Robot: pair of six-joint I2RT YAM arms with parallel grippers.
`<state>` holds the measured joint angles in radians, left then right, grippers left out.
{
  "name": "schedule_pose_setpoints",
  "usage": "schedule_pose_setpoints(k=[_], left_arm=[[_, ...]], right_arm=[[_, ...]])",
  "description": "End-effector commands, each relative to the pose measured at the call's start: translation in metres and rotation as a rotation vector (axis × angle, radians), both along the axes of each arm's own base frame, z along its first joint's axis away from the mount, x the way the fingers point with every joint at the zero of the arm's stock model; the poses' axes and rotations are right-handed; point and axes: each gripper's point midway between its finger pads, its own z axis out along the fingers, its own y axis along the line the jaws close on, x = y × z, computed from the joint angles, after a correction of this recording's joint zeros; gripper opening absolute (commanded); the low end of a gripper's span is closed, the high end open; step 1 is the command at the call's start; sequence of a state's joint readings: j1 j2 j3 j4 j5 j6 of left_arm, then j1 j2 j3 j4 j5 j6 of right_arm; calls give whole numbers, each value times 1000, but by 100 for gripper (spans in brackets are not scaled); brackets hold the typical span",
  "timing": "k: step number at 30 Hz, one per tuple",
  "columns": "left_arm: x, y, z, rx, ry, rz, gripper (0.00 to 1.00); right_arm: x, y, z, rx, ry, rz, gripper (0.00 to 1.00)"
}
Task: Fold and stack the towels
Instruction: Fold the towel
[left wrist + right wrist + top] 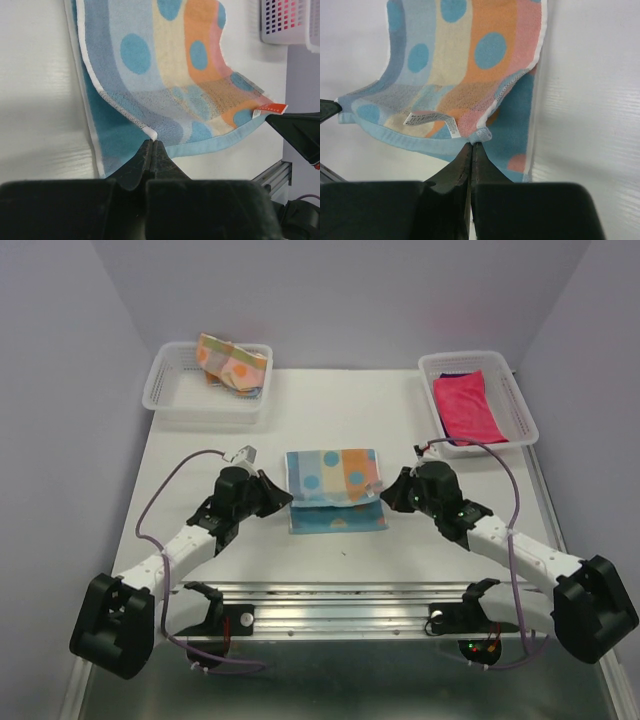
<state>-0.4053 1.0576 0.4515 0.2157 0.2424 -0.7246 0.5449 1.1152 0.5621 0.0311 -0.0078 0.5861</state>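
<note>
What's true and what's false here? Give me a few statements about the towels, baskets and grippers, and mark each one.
1. The left gripper and the right gripper each pinch the dotted towel. True.
2. The pink towel lies on the table. False: it lies in the right basket.
3. The left basket holds an orange towel. True.
4. The dotted towel lies in a single flat layer. False: it is doubled over, one layer above another.
</note>
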Motion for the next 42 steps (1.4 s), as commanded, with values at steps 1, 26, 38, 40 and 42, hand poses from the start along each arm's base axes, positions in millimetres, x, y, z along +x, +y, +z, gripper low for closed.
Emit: schedule_pose_setpoints(k=[1, 26, 38, 40, 42], left_arm=[[-7, 1, -15, 14, 33, 3, 0], [-35, 7, -38, 66, 135, -24, 99], [68, 17, 6, 300, -11, 126, 99], [78, 21, -10, 354, 31, 144, 98], [93, 21, -13, 384, 42, 149, 98]], right_arm=[[-8, 3, -17, 5, 35, 16, 1], [-38, -15, -37, -34, 109, 7, 100], [46, -18, 37, -115, -209, -138, 100], [64, -20, 27, -198, -188, -161, 100], [82, -24, 14, -291, -142, -172, 100]])
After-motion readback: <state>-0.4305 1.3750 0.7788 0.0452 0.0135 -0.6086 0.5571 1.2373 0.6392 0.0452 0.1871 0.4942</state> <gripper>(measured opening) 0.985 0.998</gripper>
